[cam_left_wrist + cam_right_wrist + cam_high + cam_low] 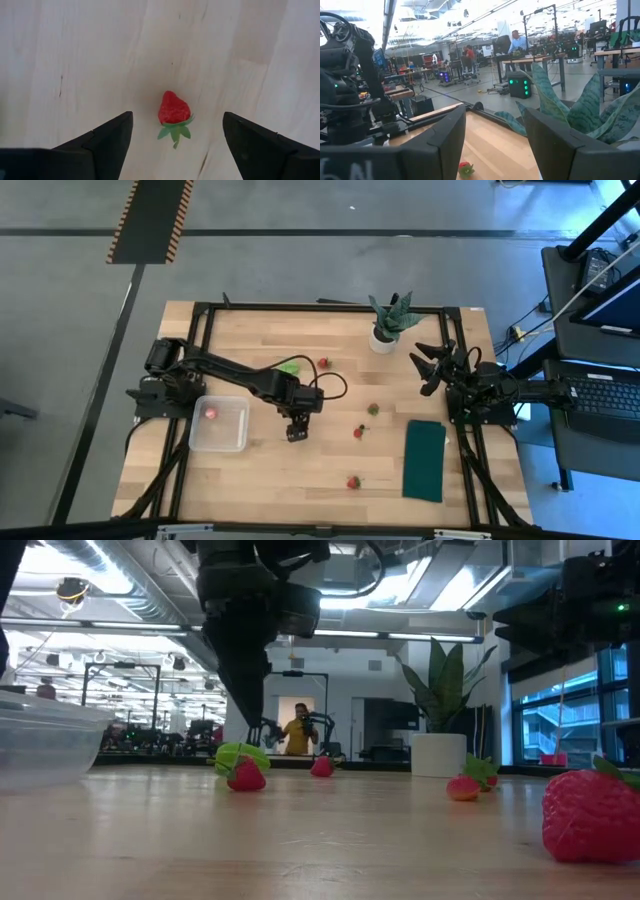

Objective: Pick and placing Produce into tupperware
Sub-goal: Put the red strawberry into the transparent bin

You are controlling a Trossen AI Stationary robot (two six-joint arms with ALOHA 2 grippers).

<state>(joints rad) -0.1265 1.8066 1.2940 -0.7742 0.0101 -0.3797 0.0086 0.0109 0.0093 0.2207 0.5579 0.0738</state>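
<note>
The left gripper (pixel 175 137) was wide open w/ nothing in it, right above a strawberry (pixel 173 109) on the table (pixel 300 475). The berry sat between the fingers. Best to go straight down, then shut softly, so it didn't roll. The tub (pixel 236 436) was near, w/ one berry (pixel 211 413) in it. The right gripper (pixel 433 366) waited by the plant (pixel 390 320), half open & empty.

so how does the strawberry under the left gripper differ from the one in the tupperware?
The strawberry under the left gripper lies on bare wood; the strawberry in the tupperware sits inside the clear tupperware. The first lies between the left gripper's open jaws; nothing hangs over the second. Both are small and red.
</note>
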